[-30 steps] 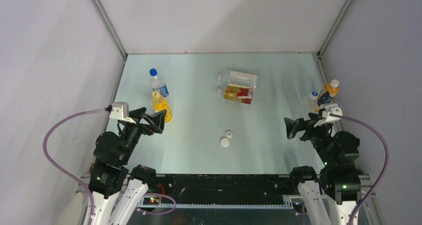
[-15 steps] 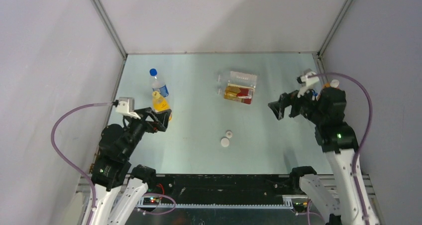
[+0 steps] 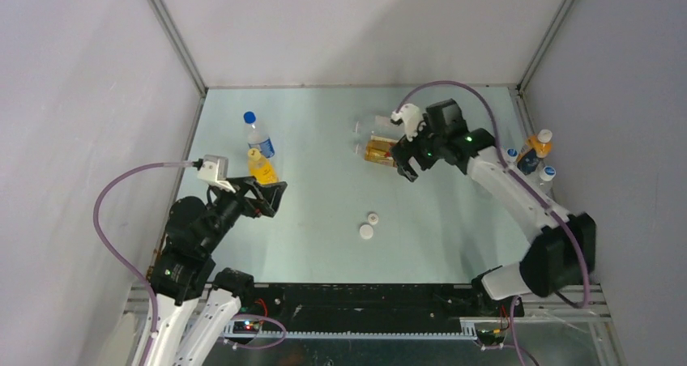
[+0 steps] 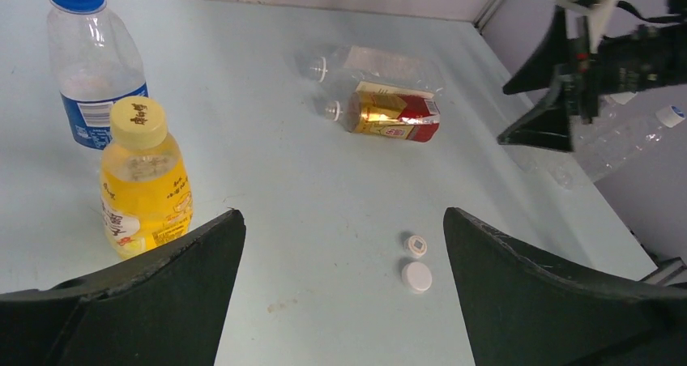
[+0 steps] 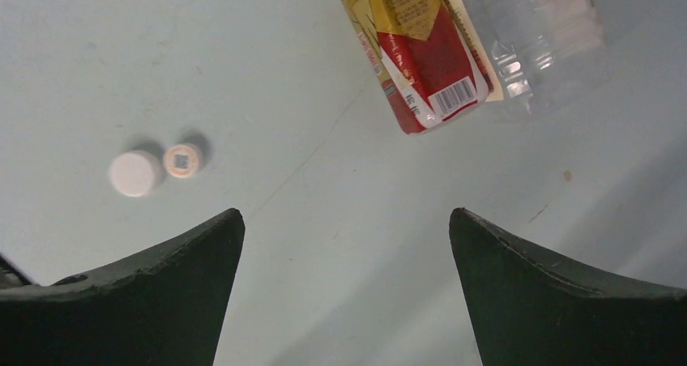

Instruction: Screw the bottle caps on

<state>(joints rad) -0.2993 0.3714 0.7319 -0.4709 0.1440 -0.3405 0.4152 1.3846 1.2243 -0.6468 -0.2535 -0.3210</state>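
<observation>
Two small white bottle caps (image 3: 373, 218) (image 3: 366, 231) lie side by side on the table's middle; the left wrist view shows them as one cap (image 4: 416, 245) open side up and one cap (image 4: 416, 276) flat side up. Both bottles lie on their sides at the back: a clear bottle (image 3: 381, 127) and a brown-drink bottle (image 3: 379, 150) with a red-and-gold label. My right gripper (image 3: 405, 162) hovers open just beside the brown bottle (image 5: 421, 58), nothing between its fingers. My left gripper (image 3: 271, 200) is open and empty at the left, short of the caps.
A blue-capped water bottle (image 3: 258, 135) and a yellow-capped orange-drink bottle (image 3: 261, 168) stand upright just behind my left gripper. Three more bottles (image 3: 535, 147) stand against the right wall. Enclosure walls close off the back and both sides.
My right arm has swung from the right side up and across to the lying bottles. My left gripper has edged slightly right. Both stayed open; bottles and caps have not moved.
</observation>
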